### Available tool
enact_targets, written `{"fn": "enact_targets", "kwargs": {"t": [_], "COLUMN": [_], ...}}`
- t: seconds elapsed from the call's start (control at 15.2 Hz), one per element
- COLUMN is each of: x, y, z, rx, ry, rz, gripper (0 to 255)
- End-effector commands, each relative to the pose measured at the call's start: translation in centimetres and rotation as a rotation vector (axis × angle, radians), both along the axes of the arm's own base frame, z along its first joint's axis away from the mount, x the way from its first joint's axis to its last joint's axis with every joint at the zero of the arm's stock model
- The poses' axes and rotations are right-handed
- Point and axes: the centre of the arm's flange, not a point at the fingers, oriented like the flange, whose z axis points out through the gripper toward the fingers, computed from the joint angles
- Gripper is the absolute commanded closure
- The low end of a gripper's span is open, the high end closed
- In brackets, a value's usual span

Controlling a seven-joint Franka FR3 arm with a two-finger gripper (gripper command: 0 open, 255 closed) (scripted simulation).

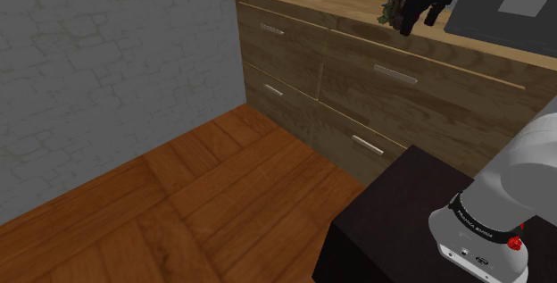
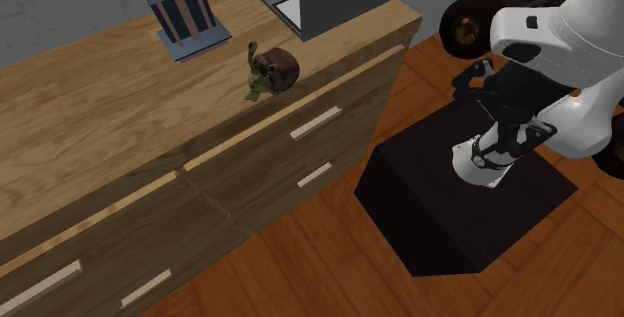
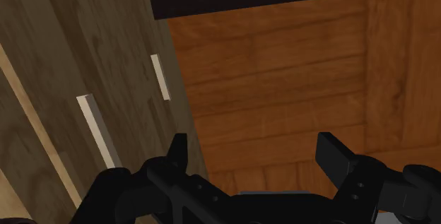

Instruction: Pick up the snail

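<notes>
Wood dresser top (image 2: 90, 115): your snail (image 2: 270, 70) sits near its front edge, above the drawers. The wrist view gives you the gripper (image 3: 256, 150), fingers apart and empty, over floorboards (image 3: 283, 81) beside the drawer handles (image 3: 95, 127).

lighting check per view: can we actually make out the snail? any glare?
Second exterior view: even light, no glare, the brown-shelled green snail stands out on the wooden dresser top. Shoulder view: dim, the snail merges with black shapes beside it. Wrist view: flat light, no glare, open black gripper over wooden floor.
</notes>
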Motion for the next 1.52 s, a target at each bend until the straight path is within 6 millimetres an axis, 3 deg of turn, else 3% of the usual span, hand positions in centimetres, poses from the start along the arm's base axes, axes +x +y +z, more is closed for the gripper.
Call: {"fn": "enact_targets", "kwargs": {"t": [0.0, 0.73, 1.45], "x": [0.0, 10.4, 18.6], "y": [0.0, -9.9, -21.7], "z": [0.0, 1.9, 3.7], "rx": [0.000, 0.033, 0.066], "ry": [0.000, -0.030, -0.059], "rz": [0.000, -0.205, -0.411], "gripper": [0, 0, 0]}}
